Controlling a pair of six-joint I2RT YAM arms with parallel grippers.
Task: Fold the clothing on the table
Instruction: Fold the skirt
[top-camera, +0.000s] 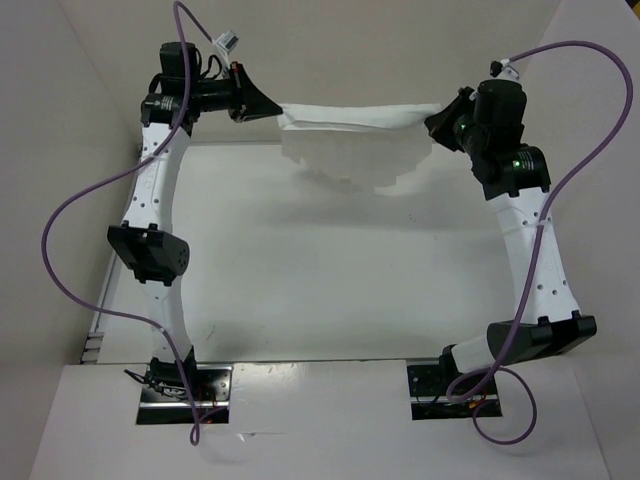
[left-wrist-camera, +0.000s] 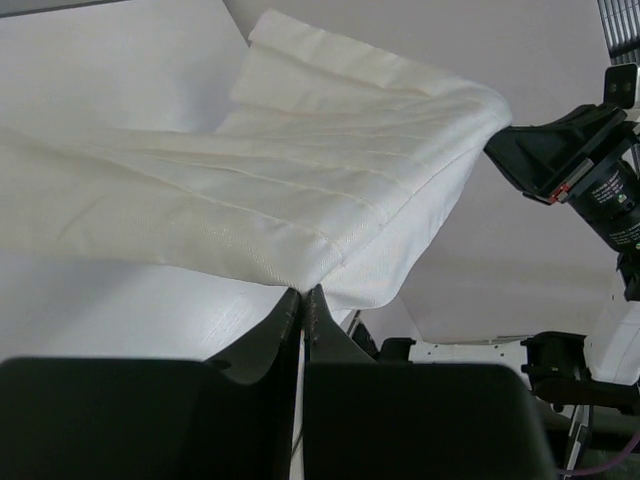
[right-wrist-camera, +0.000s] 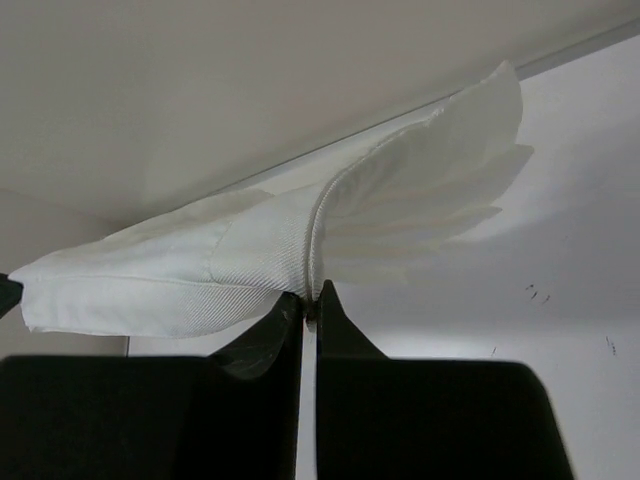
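The clothing (top-camera: 355, 135), a thin white pleated garment, hangs stretched between both grippers above the far edge of the table (top-camera: 330, 270). My left gripper (top-camera: 272, 110) is shut on its left corner; the left wrist view has the fabric (left-wrist-camera: 280, 190) pinched at the fingertips of that gripper (left-wrist-camera: 303, 293). My right gripper (top-camera: 437, 122) is shut on the right corner. In the right wrist view the cloth (right-wrist-camera: 230, 260) runs from that gripper (right-wrist-camera: 310, 297) off to the left, its pleats fanning out to the right. The lower edge droops in stepped folds toward the table.
White walls (top-camera: 70, 90) enclose the table on the left, back and right. Purple cables (top-camera: 70, 210) loop off both arms. The arm bases (top-camera: 185, 390) sit at the near edge. From the left wrist view the right arm's black wrist (left-wrist-camera: 590, 180) shows beyond the cloth.
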